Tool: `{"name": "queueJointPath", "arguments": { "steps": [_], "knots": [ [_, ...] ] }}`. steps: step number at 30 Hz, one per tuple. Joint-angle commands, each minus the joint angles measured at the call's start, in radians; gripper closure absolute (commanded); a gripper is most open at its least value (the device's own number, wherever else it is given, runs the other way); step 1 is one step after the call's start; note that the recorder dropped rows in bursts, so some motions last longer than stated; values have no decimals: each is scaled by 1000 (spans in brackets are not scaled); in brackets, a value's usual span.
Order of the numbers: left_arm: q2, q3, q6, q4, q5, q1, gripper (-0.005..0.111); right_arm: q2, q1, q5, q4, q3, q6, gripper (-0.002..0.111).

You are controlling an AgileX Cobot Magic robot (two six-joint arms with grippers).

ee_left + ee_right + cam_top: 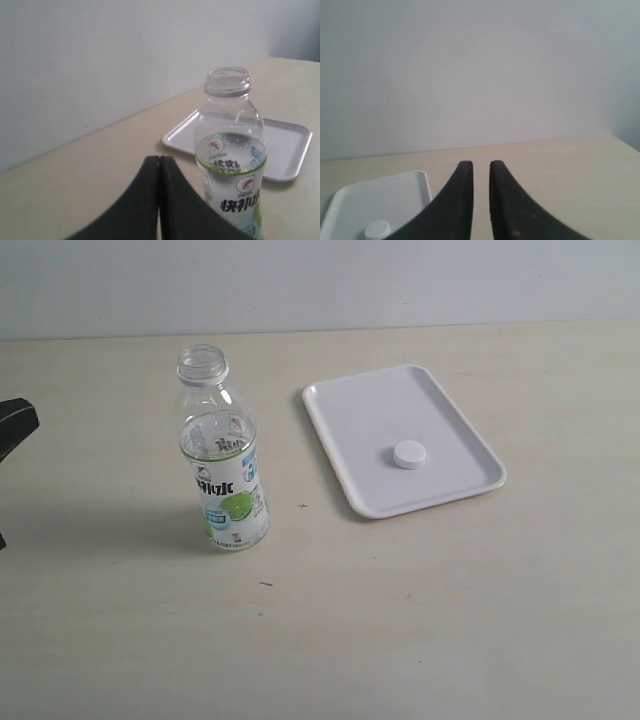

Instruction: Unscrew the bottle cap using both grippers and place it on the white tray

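The clear bottle (222, 455) with the lime label stands upright on the table, its neck open and capless. The small white bottle cap (410, 454) lies near the middle of the white tray (440, 400), to the right of the bottle. My left gripper (15, 425) shows only as a black tip at the far left edge, apart from the bottle. In the left wrist view its fingers (159, 160) are pressed together and empty, with the bottle (232, 150) and tray (285, 145) beyond. My right gripper (481, 165) is out of the exterior view. Its fingers stand a narrow gap apart, holding nothing, beside the tray (370, 200) and cap (377, 229).
A pale wooden table (400, 620) carries everything, and a plain light wall (400, 280) runs along its far edge. A few small dark specks mark the tabletop near the bottle.
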Motion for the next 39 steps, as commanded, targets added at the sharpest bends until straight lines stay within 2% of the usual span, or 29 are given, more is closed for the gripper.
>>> {"name": "queueJointPath", "arguments": {
  "steps": [1, 3, 5, 7, 9, 12, 21, 23, 34, 39],
  "knots": [
    [-240, 1, -184, -36, 298, -65, 107, -1, -4, -1, -8, 5, -2, 95],
    [-378, 1, -373, -173, 559, -134, 107, -1, -4, -1, -8, 5, -2, 95],
    [-517, 1, -420, -375, 787, -222, 107, -1, -4, -1, -8, 5, -2, 95],
    [-628, 1, -315, -490, 906, -299, 107, -1, -4, -1, -8, 5, -2, 95],
    [-739, 5, -261, -529, 963, -371, 107, -1, -4, -1, -8, 5, -2, 95],
    [-873, 22, -259, -575, 1054, -424, 107, -1, -4, -1, -8, 5, -2, 95],
    [-1137, 179, -361, -599, 1087, -437, 107, -1, -4, -1, -8, 5, -2, 95],
    [-1165, 179, -411, -601, 1195, -434, 107, -1, -4, -1, -8, 5, -2, 95],
    [-1182, 179, -487, -596, 1200, -433, 107, -1, -4, -1, -8, 5, -2, 95],
    [-1182, 179, -445, -597, 1124, -433, 107, -1, -4, -1, -8, 5, -2, 95]
  ]
}}
